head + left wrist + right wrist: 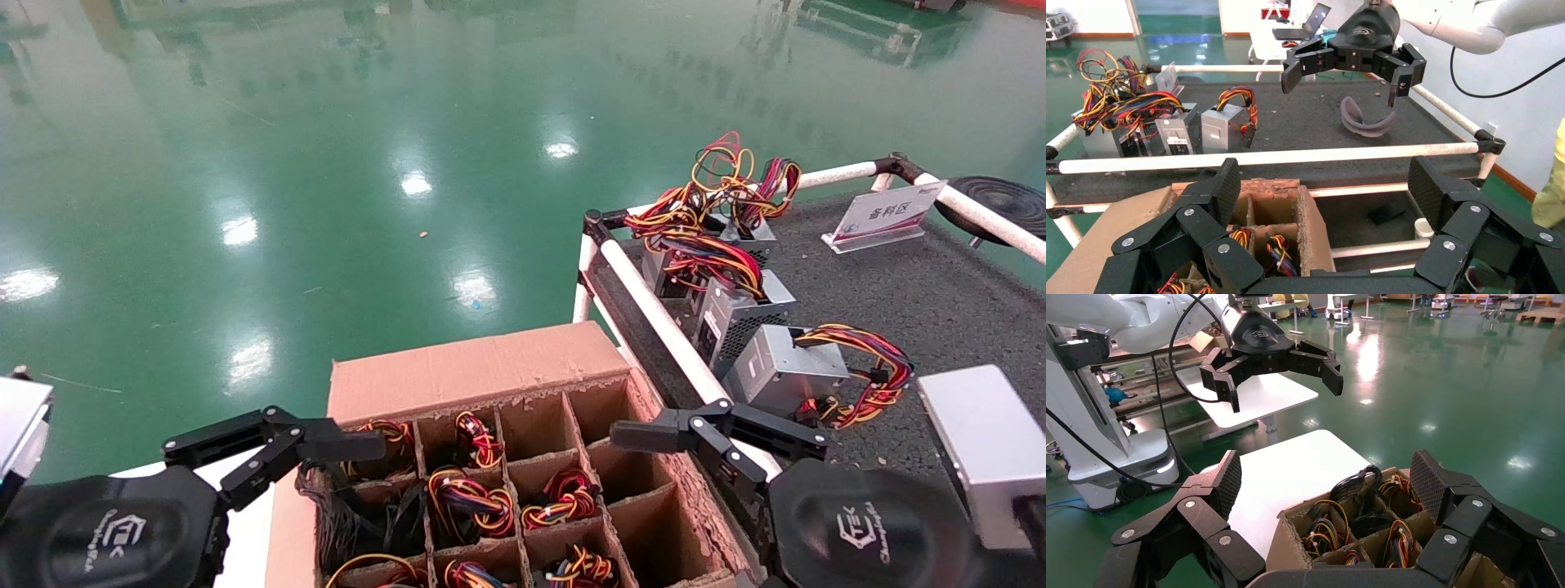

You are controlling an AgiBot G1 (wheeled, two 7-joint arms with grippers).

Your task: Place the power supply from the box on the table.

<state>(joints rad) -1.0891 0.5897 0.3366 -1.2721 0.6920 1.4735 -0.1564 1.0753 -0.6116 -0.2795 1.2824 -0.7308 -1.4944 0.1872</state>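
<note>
The brown box (pixel 474 367) sits low in the middle of the head view, its cardboard grid holding power supplies of which only the coloured wire bundles (pixel 470 498) show. Four more power supplies (pixel 780 367) stand on the dark grey table (pixel 940 302) just beyond its white rail. My left gripper (pixel 319 437) hovers over the box's left edge, open and empty, and is open in its own view (pixel 1326 184). Over the box's right edge hangs my right gripper (pixel 678 429), also open and empty (pixel 1327 478). The two face each other across the box.
A plain silver block (pixel 981 441) over the table is part of my right arm. A sign stand (pixel 882 214) and a black disc (pixel 1005 200) sit at the far end. A grey curved strip (pixel 1364 119) lies mid-table. A white surface (pixel 1278 471) borders the box's left side.
</note>
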